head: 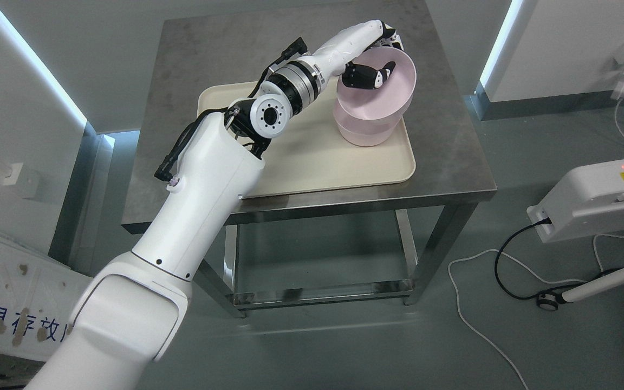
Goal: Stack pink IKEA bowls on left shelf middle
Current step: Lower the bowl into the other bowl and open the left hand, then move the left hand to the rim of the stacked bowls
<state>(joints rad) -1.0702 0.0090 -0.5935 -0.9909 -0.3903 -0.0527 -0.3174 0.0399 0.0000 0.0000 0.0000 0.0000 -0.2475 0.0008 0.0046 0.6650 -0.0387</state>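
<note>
2 pink bowls are present. The upper pink bowl (pixel 385 81) sits tilted inside the lower pink bowl (pixel 363 130), its opening turned toward the camera and its base only partly seated in the one beneath. The lower bowl stands upright at the far right of the cream tray (pixel 312 168), which lies on the steel tabletop (pixel 453 162).

The tilt appears to follow from the grip: the left robot hand (pixel 377 59) pinches the upper bowl's far-left rim, dark fingers (pixel 369 76) curled inside the wall while the rest of the hand lies outside and over the rim. The robot hand is therefore closed on the upper bowl, holding it by the rim alone. Judged from this, the bowl is either being nested or lifted out; the frame does not settle which.

The left arm reaches diagonally from the lower left across the tray. The right arm is not visible.

No shelf appears in view, so the stated destination cannot be confirmed here. A white unit (pixel 593 200) with cables stands on the floor to the right, well apart from the tabletop.
</note>
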